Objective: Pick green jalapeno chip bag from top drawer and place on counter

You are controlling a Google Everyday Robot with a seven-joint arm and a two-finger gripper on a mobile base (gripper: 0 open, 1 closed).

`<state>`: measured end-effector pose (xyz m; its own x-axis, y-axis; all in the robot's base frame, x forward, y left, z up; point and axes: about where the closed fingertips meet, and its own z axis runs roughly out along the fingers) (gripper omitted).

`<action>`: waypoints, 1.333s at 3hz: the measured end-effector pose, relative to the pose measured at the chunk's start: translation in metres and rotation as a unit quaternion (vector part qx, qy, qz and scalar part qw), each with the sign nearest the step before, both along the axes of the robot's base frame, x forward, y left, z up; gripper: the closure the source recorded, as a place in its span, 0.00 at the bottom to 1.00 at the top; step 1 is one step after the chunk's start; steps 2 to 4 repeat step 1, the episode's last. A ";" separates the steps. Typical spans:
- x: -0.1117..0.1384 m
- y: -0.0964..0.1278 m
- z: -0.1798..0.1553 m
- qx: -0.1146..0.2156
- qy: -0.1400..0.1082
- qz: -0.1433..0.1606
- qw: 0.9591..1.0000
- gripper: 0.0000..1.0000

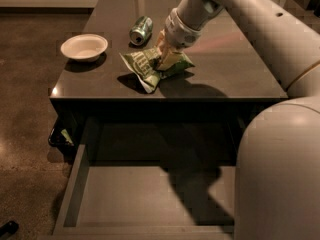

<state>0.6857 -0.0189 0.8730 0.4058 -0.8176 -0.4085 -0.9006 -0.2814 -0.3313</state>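
Nearest, lower right: pale rounded robot body (280, 174), filling that corner and hiding the right end of the drawer.

Just behind and left: top drawer (70, 189), pulled out toward the camera. Low grey side wall on the left, flat grey floor, a broad dark shadow lying across the floor's middle and right.

Above the drawer: counter (235, 69), dark, glossy, with a thin front edge and faint reflections.

On the counter, near the front edge, a little left of centre: green jalapeno chip bag (142, 64), crumpled, white lettering up, one pale end pointing toward the front edge, dark shadow beneath and to the right.

On the bag's right half: gripper (167, 59), coming down from the upper right, yellowish fingers (170, 60) opening at the bag's bunched middle.

Further left, well apart from the bag: white bowl (84, 47), upright.

Behind the bag, near it but not touching: green can (141, 30), lying on its side.

Farthest, upper right: pale arm (250, 14), slanting down to the gripper.

Left of the counter: brown speckled floor (25, 84).
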 end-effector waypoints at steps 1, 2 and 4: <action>0.000 0.000 0.000 0.000 0.000 0.000 1.000 0.13; 0.000 0.000 0.000 0.000 0.000 0.000 1.000 0.13; 0.000 0.000 0.000 0.000 0.000 0.000 1.000 0.13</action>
